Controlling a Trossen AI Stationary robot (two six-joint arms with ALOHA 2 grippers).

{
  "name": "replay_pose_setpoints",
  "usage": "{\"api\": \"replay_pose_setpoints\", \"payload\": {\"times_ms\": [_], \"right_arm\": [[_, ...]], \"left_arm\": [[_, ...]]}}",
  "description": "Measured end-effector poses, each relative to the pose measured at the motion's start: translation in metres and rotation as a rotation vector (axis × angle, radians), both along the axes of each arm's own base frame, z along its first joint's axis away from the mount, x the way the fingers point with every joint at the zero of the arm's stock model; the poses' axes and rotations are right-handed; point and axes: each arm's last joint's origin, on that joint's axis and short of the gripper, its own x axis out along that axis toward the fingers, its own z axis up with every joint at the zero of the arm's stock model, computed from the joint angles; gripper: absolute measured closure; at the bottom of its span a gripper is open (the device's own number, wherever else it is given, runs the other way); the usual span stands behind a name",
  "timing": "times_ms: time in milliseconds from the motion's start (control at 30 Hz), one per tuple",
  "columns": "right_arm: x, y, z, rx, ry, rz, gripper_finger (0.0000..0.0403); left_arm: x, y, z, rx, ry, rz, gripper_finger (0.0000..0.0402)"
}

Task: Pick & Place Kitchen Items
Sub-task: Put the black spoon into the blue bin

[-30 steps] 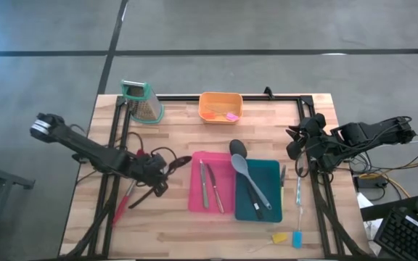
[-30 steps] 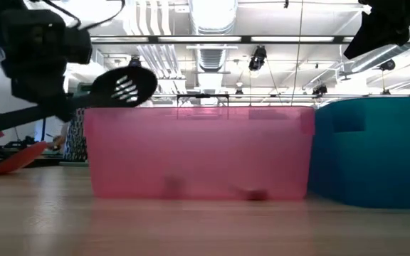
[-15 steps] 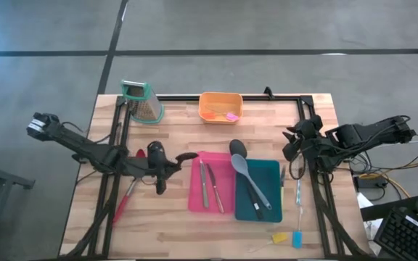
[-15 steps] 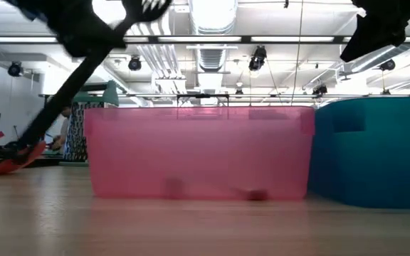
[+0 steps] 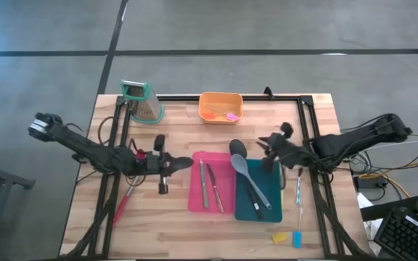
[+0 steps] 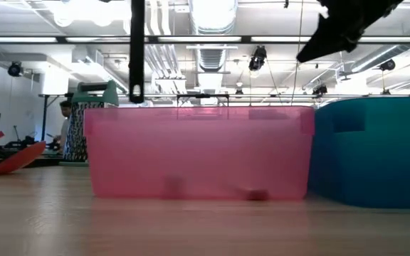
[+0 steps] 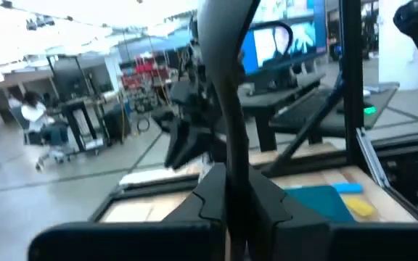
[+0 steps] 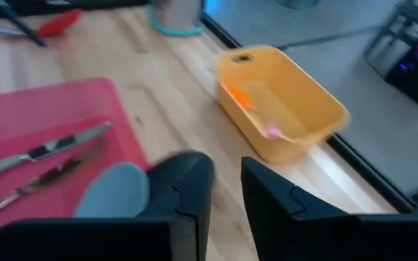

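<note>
My left gripper point(image 5: 171, 164) hovers left of the pink bin point(image 5: 210, 190), pointing level toward the table's right, shut on the black slotted spatula point(image 7: 226, 109). The spatula's handle end point(image 6: 135, 85) hangs in the air near the pink bin's left end. My right gripper point(image 5: 269, 143) hovers over the teal bin's point(image 5: 265, 206) far edge, slanting down. Its fingers point(image 8: 187, 196) stand a little apart with nothing between them. A black spoon point(image 5: 238, 148) and a grey-lilac spoon point(image 5: 244, 168) lie in the teal bin. Two knives point(image 5: 207, 185) lie in the pink bin. My left gripper pinches the spatula's handle point(image 7: 227, 190) between its two fingers, which come level from the table's left and lie across it. The spatula is lifted clear. It stands nearly upright, rising above the fingers toward its wide end, with its handle end hanging below.
A red spoon point(image 5: 120, 205) lies on the table at the left. The metal grater point(image 5: 144, 101) and an orange bin point(image 5: 220, 106) with small pieces stand at the far edge. Slim knives point(image 5: 298, 194) and small blue and yellow pieces point(image 5: 289, 238) lie right of the teal bin.
My left gripper has risen and turned from pointing down to level, rolling as it went. The spatula has swung from a low slant to nearly upright, and its head has left the top of the low view. My right gripper has gone toward the table's left, over the teal bin, sinking slightly.
</note>
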Motion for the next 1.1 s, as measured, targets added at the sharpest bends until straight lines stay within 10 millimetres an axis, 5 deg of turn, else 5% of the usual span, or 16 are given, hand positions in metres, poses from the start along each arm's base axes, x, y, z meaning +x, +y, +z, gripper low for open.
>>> {"api": "replay_pose_setpoints", "payload": {"times_ms": [467,1100], "right_arm": [[0.056,0.027,-0.005,-0.112,-0.157,0.261,0.0282],[0.105,0.037,-0.012,-0.375,-0.406,0.226,0.0186]], "left_arm": [[0.028,0.029,-0.001,-0.159,-0.197,0.225,0.0378],[0.056,0.054,-0.017,-0.264,-0.372,0.226,0.0379]]}}
